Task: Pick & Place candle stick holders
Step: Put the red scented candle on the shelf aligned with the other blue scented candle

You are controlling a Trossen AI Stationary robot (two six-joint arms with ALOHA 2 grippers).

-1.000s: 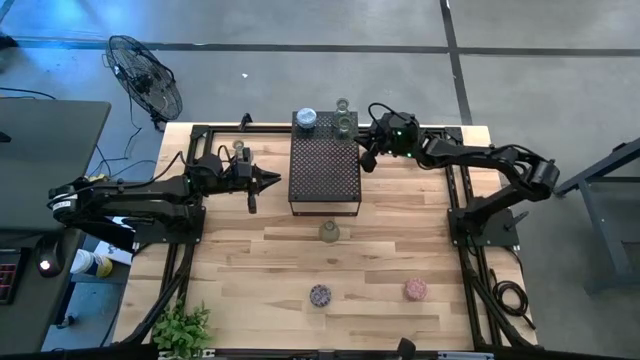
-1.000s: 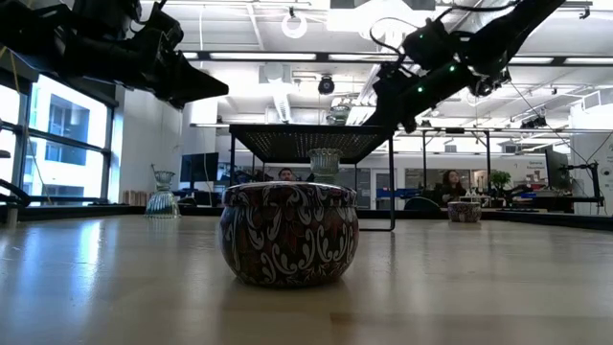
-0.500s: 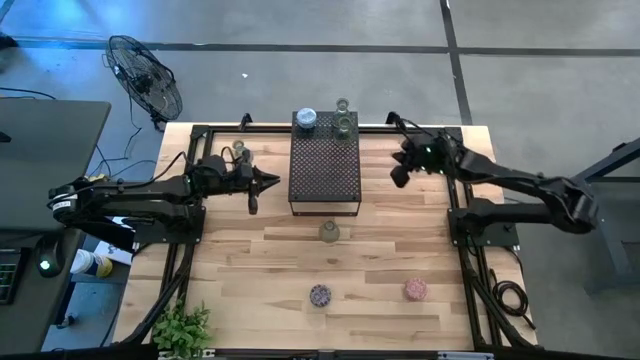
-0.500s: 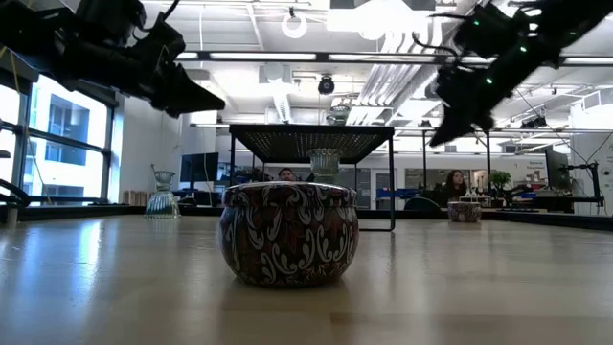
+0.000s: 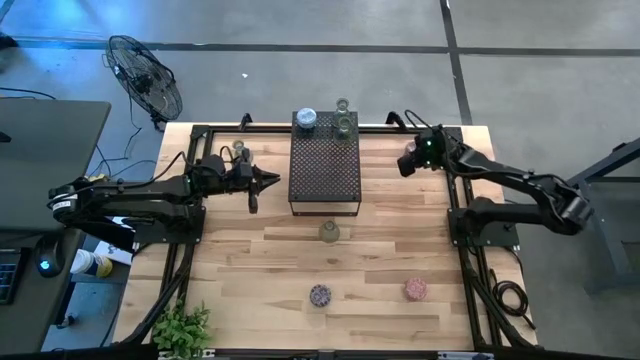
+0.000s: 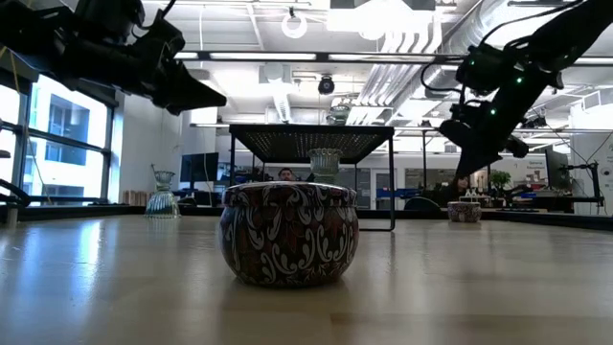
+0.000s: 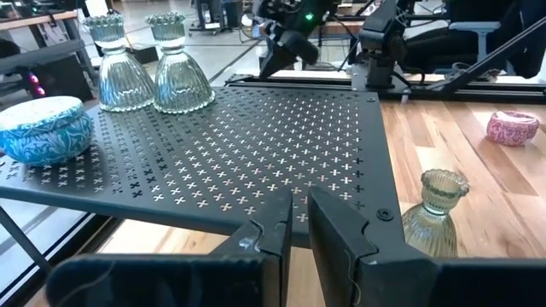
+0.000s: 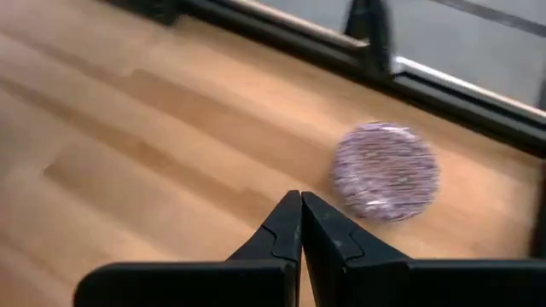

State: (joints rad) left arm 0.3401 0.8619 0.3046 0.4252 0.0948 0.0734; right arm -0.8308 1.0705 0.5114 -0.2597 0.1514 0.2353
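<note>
The black perforated stand (image 5: 325, 175) sits at the far middle of the wooden table (image 5: 250, 270). On its far edge there are three holders: a blue patterned cup (image 5: 306, 118) and two clear glass holders (image 5: 344, 122), which the left wrist view shows upright and side by side (image 7: 158, 72), with the blue cup (image 7: 43, 130) near them on the same top. One more clear holder (image 5: 329, 232) stands on the table just in front of the stand, and the left wrist view shows it (image 7: 431, 213) beside the stand's corner. Nearer the front edge a dark patterned cup (image 5: 320, 294) and a pink cup (image 5: 415, 289) stand well apart from each other. Another small glass holder (image 5: 239, 149) stands near the left arm, at the far left of the table. The left gripper (image 5: 268, 180) hangs above the table just beside the left side of the stand; its fingers (image 7: 341, 234) are nearly together, with only a thin gap, and hold nothing. The right gripper (image 5: 407, 165) is in the air to the right of the stand, near the far right of the table; its fingers (image 8: 328, 230) are pressed together and empty, and a pink-purple cup (image 8: 386, 170) lies on the wood past them.
</note>
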